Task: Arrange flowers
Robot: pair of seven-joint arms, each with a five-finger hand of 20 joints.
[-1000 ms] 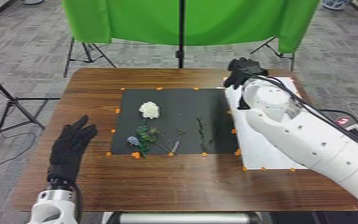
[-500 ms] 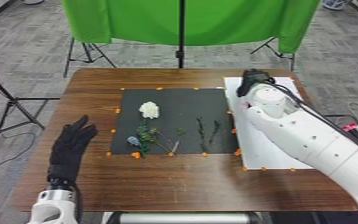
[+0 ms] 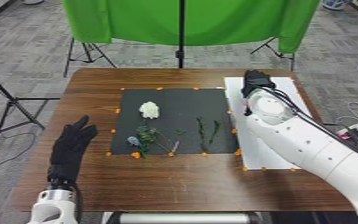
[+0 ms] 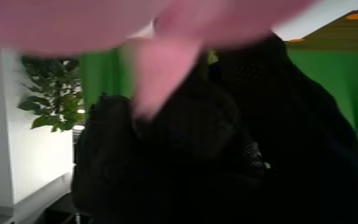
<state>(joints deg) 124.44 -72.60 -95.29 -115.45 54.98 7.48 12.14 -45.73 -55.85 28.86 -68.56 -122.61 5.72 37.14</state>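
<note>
Right hand: you have your right hand (image 3: 257, 80) at the far end of the white sheet; it is mostly closed, but you cannot tell whether it grips anything.
Pink thing: in the right wrist view, a blurred, petal-like pink thing (image 4: 168, 67) overlaps the black glove of your right hand (image 4: 193, 130); whether the two touch, you cannot tell.
Left hand: yours lies well to the left of the dark mat, this left hand (image 3: 69, 150) open, its fingers straight and a little spread, with nothing in its hold.
White flower: you find the white flower (image 3: 149, 109) on the left part of the dark mat (image 3: 175, 105).
Leafy greens: the leafy greens (image 3: 146, 134) lie on the mat, on your side of the white flower, with a small blue flower (image 3: 134, 141) just beside them, to their left.
Thin stems: right of the greens you have some thin stems (image 3: 167, 143).
Dark sprigs: near the mat's right side, one dark sprig (image 3: 201, 132) and another dark sprig (image 3: 215, 131) lie side by side, apart.
White sheet: your white sheet (image 3: 264, 145) is on the wooden table (image 3: 184, 185), right of the mat.
</note>
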